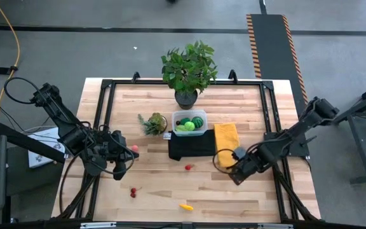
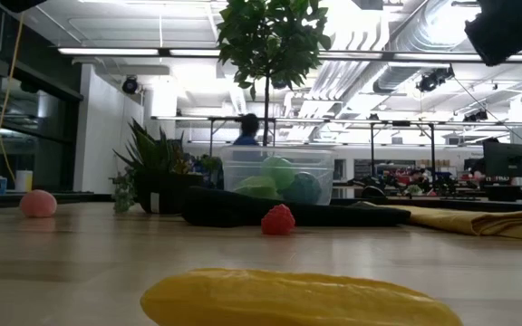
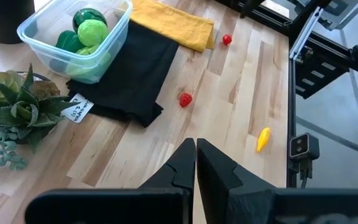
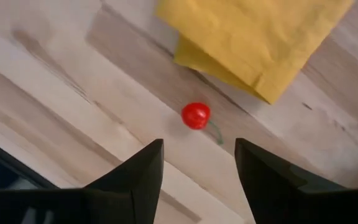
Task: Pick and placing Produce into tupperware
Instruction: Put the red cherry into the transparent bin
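Note:
The clear tupperware (image 1: 189, 122) stands on the far end of a black cloth (image 1: 191, 146) and holds green pieces of produce (image 3: 82, 31). Loose on the table are a red berry (image 1: 188, 167), cherries (image 1: 133, 191), a yellow piece (image 1: 186, 206) and a pink piece (image 1: 134, 148). My right gripper (image 4: 199, 149) is open above a single red cherry (image 4: 196, 116) by the near corner of the yellow cloth (image 1: 226, 137); its fingers stand on either side, not touching. My left gripper (image 3: 195, 162) is shut and empty over the table's left part (image 1: 122, 166).
A small spiky plant (image 1: 153, 123) stands left of the tupperware and a big leafy potted plant (image 1: 188, 70) behind it. A black frame (image 1: 100, 114) runs round the tabletop. In the low view the yellow piece (image 2: 297, 299) lies nearest, the red berry (image 2: 277, 220) before the black cloth.

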You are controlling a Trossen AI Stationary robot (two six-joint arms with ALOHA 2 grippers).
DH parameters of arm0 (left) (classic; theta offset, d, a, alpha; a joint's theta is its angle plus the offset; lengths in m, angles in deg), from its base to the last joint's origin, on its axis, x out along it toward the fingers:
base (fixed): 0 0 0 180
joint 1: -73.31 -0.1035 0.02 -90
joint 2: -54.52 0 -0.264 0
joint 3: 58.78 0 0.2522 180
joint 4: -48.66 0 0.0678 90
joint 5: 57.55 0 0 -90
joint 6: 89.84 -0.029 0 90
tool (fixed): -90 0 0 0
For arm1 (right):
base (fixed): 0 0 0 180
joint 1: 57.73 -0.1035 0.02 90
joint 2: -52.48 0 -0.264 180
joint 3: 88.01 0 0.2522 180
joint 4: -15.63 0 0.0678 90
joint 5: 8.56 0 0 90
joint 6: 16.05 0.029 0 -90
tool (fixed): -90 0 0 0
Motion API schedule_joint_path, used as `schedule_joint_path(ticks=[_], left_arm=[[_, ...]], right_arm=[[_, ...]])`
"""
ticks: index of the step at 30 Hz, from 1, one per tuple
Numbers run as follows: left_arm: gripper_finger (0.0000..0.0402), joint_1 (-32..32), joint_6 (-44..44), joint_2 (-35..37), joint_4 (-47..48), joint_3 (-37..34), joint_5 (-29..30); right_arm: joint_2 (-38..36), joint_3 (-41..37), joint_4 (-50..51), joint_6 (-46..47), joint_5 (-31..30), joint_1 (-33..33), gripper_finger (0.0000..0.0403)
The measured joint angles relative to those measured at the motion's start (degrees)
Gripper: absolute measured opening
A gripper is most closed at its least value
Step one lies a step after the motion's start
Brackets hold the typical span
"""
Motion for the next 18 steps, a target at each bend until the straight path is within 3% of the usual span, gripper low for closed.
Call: schedule_joint_path(ticks=[7, 18], left_arm=[[0.0005, 0.0, 0.3, 0.0, 0.0, 0.0, -0.5], [0.0005, 0.0, 0.7, 0.0, -0.3, 0.0, -0.7]], right_arm=[[4.8, 0.0, 0.1, -10.4, 3.9, 0.0, 0.0190], [8.6, 0.0, -0.6, -22.1, 4.1, 0.0, 0.0190]])
